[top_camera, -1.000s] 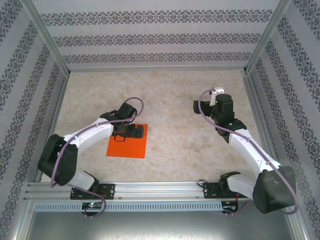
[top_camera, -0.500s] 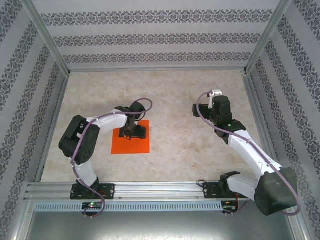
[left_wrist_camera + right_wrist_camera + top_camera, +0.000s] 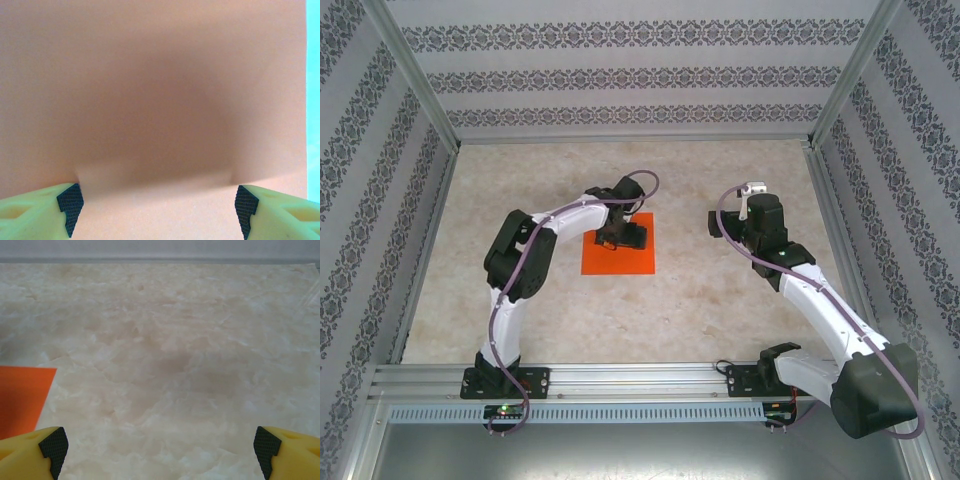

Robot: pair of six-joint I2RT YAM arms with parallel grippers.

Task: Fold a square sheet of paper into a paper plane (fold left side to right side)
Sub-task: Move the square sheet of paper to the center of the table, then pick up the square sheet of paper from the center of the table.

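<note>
Flat, square sheet of paper, bright orange, unfolded

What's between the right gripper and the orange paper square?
Bare beige marbled tabletop separates the right gripper from the orange paper square, per the top external view.

Top view: left gripper covers the far middle of the square sheet of paper, so contact there is unreadable. Left wrist: sheet runs off top, left and bottom edges, blurred. Right wrist: sheet cut by left edge.
</note>
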